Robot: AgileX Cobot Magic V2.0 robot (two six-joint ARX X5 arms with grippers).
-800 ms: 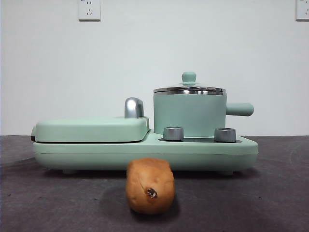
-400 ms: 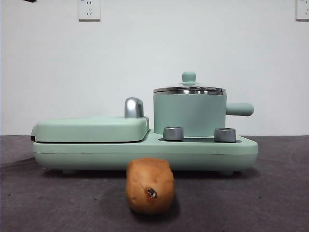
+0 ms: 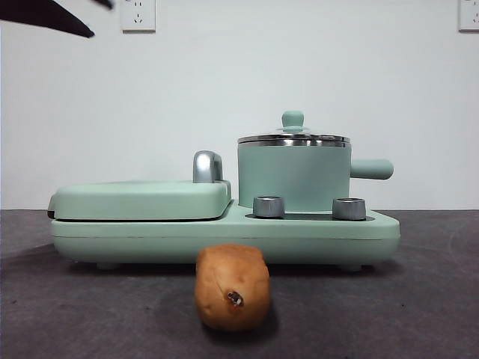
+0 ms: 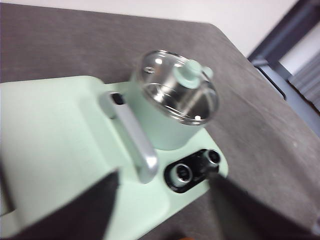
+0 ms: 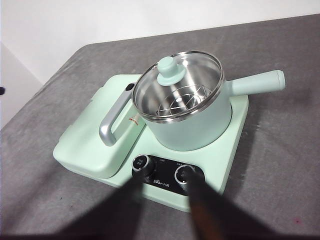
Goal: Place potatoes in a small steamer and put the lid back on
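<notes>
1. Although the task called for a potato in the pot and the lid put back, nothing of it was done at this moment: the potato (image 3: 233, 287) lay on the dark table (image 3: 419, 314) in front of the cooker base (image 3: 314, 233), its dark-spotted end toward the front camera, touching neither gripper.
2. The lid (image 3: 293, 137) sat flat on the small steamer (image 3: 294, 178), which stood on the cooker base behind the two knobs (image 3: 269, 206). By my judgement the lid had to come off first, then the potato go in, then the lid return.
3. Through the glass, in the right wrist view, the small steamer (image 5: 191, 114) held only a steel rack (image 5: 178, 102) above a bare steel floor; no food was in it. The lid (image 5: 170, 86) covered it fully, its knob upward.
4. The flat griddle cover (image 3: 142, 199) lay closed on the cooker base beside the small steamer, its chrome handle (image 3: 207, 166) between them.
5. The left gripper (image 4: 162, 200) hovered above the cooker base with its jaws wide apart and empty; the blur makes its exact height hard to judge. It likely showed as the dark tip at the front view's upper corner.
6. The right gripper (image 5: 162, 192) hung above the knobs' side of the cooker base, jaws parted, gripping nothing.
</notes>
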